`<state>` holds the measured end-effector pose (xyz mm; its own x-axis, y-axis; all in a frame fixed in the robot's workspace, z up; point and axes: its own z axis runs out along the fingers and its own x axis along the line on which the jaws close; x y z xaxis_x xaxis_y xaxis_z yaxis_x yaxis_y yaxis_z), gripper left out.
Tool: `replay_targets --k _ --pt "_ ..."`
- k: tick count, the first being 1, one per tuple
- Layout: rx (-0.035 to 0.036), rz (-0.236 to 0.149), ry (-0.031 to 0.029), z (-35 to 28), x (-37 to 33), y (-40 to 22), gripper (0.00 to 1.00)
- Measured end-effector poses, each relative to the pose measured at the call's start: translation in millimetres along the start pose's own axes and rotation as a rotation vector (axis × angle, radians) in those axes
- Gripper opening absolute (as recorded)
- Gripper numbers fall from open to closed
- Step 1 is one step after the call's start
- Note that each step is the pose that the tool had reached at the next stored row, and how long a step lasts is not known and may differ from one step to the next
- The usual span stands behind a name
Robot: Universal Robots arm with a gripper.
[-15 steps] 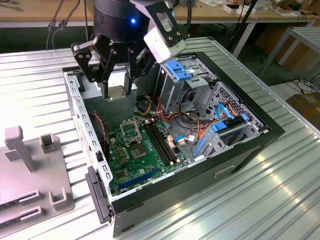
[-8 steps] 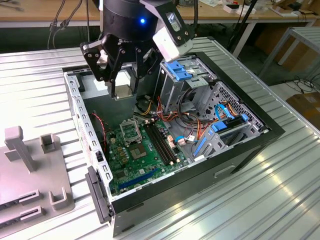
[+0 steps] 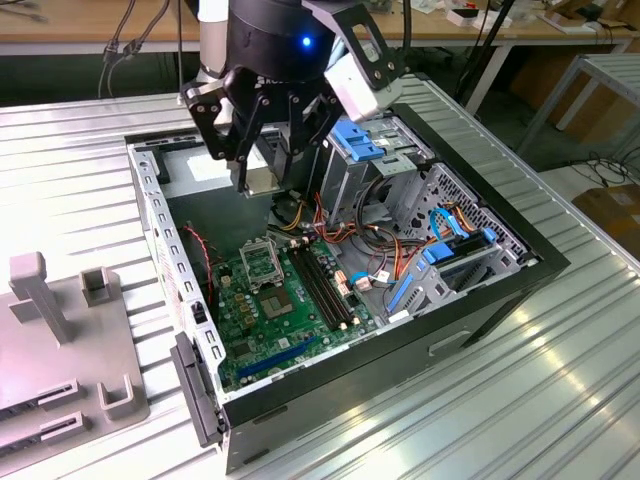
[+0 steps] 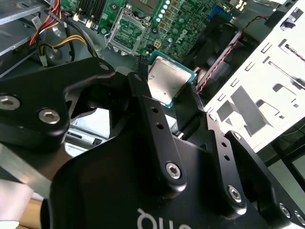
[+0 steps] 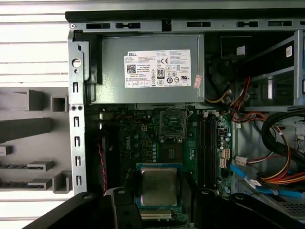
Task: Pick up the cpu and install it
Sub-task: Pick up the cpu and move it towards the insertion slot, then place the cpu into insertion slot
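Hanging over the open computer case (image 3: 540, 262), I look down on the grey power supply (image 5: 147, 62), then on the green board (image 5: 157, 143) and its bare socket (image 5: 172, 123), which has nothing seated in it. My claw (image 4: 169, 83) is clamped on the cpu (image 5: 158, 186), with my fingers (image 4: 152, 119) pressing two opposite edges. I'm holding it flat in the air, clear of the board. I judge it light, stiff and thin (and slick on that metal face), with a delicate underside. The edges look like the only sound place to grip, and gently, since a skewed squeeze could let it tip or slide out.
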<state>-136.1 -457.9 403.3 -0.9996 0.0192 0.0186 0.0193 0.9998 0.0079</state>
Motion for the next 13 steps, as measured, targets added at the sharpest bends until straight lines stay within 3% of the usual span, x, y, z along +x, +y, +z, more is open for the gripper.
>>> replay_targets --k 13 --pt "0.0 0.0 0.0 3.4 -1.2 0.1 0.47"
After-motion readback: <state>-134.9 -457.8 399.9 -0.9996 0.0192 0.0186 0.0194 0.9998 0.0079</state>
